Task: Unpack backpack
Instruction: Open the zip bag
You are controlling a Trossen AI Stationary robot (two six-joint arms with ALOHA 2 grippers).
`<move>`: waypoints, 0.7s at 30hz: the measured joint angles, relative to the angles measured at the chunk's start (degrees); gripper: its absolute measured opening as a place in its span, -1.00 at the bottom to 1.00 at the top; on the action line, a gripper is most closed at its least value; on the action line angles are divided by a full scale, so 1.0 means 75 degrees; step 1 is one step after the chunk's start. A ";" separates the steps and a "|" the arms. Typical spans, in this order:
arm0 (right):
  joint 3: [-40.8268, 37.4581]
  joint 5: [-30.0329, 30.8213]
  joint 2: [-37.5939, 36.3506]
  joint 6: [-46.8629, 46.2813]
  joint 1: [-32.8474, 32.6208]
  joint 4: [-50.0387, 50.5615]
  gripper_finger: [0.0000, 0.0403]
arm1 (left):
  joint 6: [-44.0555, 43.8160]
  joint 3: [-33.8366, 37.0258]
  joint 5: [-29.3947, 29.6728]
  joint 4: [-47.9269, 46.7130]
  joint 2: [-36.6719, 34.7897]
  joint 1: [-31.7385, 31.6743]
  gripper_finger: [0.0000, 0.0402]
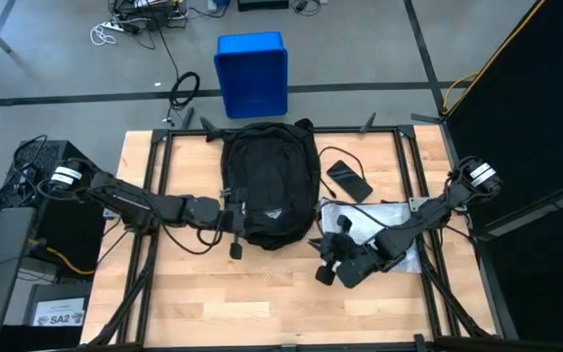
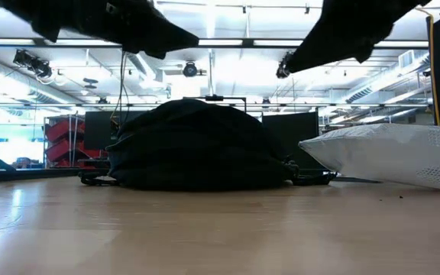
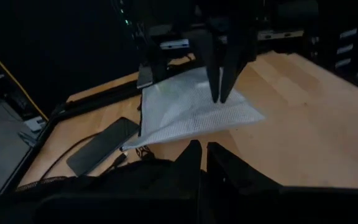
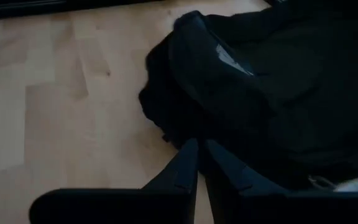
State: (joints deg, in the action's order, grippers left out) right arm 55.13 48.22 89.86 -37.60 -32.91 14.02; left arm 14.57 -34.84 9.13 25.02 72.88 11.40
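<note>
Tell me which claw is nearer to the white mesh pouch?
The right claw: it sits shut at the white mesh pouch, just beside its near corner. The left claw, also shut, is over the backpack, on its far side from the pouch.

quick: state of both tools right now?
Left tool: closed, holding nothing, at the backpack's left side.
Right tool: closed, holding nothing, by the white mesh bag.

Closed right gripper (image 4: pixel 199 155) over wooden table (image 4: pixel 61 93), facing backpack (image 4: pixel 278 93)
</note>
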 joint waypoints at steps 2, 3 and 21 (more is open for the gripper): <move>0.0006 -0.0008 0.0000 -0.0584 0.0077 0.0539 -1.00 | 0.0003 -0.0184 -0.0003 -0.0422 0.0000 0.0000 -1.00; 0.0006 -0.0064 0.0000 -0.0944 0.0142 0.0910 -1.00 | 0.0003 -0.0238 -0.0001 -0.0550 0.0000 0.0000 -1.00; 0.0006 0.0509 0.0000 -0.2724 0.0769 0.3433 -0.96 | 0.0013 -0.0270 -0.0009 -0.0644 0.0000 -0.0003 -1.00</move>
State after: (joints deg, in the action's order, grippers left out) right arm 55.18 52.03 89.86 -58.03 -27.14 39.76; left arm 14.67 -36.86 9.06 20.18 72.88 11.38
